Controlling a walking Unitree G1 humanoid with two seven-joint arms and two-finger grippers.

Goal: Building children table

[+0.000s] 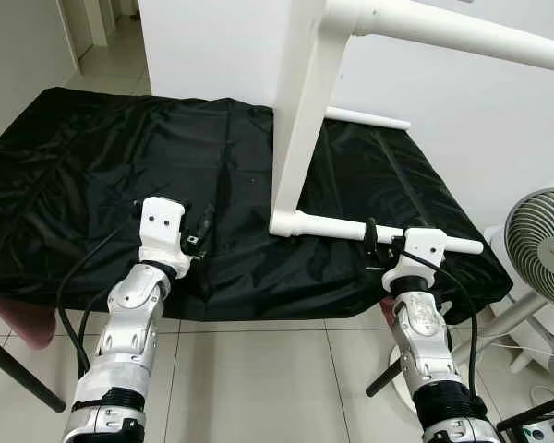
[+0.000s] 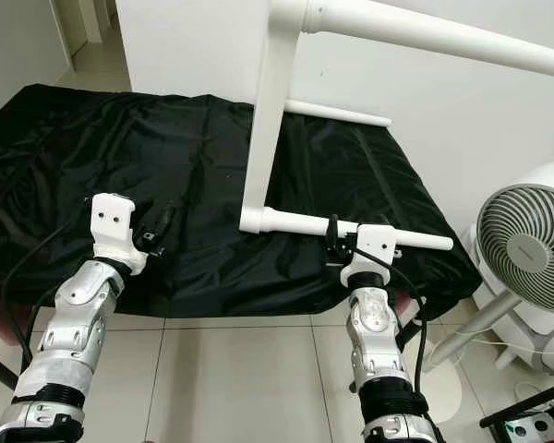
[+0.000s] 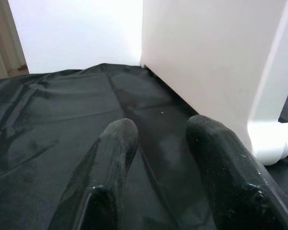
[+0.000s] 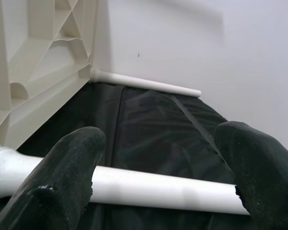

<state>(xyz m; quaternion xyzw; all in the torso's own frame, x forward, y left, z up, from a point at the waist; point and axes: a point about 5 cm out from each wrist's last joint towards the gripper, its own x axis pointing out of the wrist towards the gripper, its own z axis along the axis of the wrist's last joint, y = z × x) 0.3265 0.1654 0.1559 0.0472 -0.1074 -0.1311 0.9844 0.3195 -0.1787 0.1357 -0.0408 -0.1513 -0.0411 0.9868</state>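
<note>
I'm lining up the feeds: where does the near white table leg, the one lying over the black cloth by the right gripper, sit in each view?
Left eye view: near leg, lower centre-right, behind the right gripper.
Right eye view: lower centre.
Left wrist view: its socket end, past the fingers.
Right wrist view: running across between the open fingers.
Shared landmark: the white tabletop standing on edge on the black cloth.

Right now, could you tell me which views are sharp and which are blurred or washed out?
Both eye views are sharp and evenly lit; the left wrist view blurs its near fingers; the right wrist view blurs its fingers, and the white table leg looks slightly overexposed.
</note>
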